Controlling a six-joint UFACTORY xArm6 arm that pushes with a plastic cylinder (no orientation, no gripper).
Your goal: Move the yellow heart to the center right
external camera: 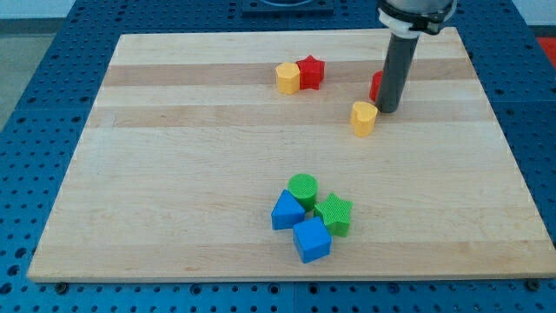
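Observation:
The yellow heart (363, 117) lies on the wooden board (174, 174) right of centre, in the upper half of the view. My tip (387, 109) stands just to the heart's right and slightly above it, very close to it or touching it. A red block (376, 86) sits right behind the rod and is mostly hidden, so its shape cannot be made out.
A yellow hexagon (287, 77) and a red star (310, 71) touch each other at the top centre. A green cylinder (302, 189), a green star (334, 214), a blue triangle (285, 212) and a blue cube (312, 239) cluster at the bottom centre.

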